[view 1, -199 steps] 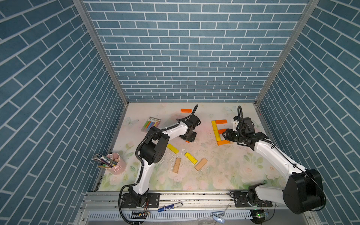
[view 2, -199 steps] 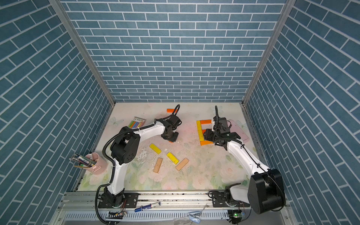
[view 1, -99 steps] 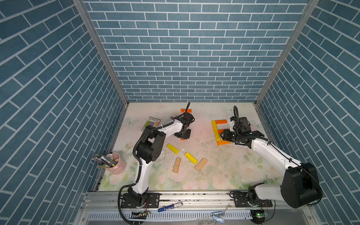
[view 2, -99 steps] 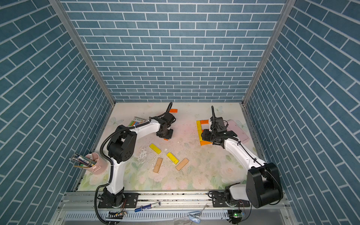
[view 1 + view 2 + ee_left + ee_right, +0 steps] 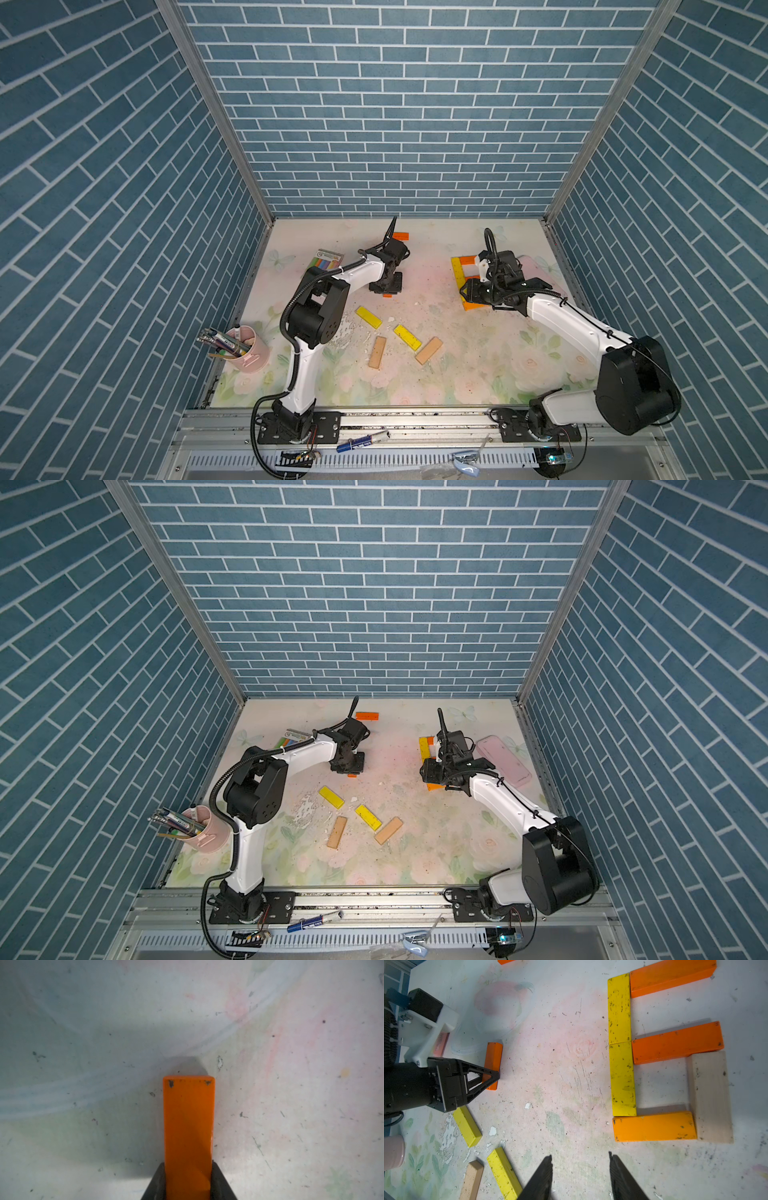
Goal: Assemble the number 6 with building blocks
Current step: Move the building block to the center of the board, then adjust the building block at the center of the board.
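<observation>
Left gripper is clamping one end of an orange flat wooden plank, jaws pressing on both long sides. The plank is sitting low over the worn floral tabletop; can't tell if it's touching. In a top view only its tip is showing under the gripper, mid-table, well apart from the figure.

Right gripper is hanging with jaws spread, nothing between them, near the figure's bottom orange plank.

The figure is lying on the right arm's side of the table. Two yellow spine planks are lying end to end. The top orange plank, middle orange plank and bottom one are branching off them. A plain tan closing plank is touching the middle and bottom ones.

Loose yellow planks and loose tan planks, two each, are lying scattered near mid-table. A far orange plank is lying by the back wall.

A pink cup of pens is standing at the left edge, and a pink rounded case is lying at the right edge.
</observation>
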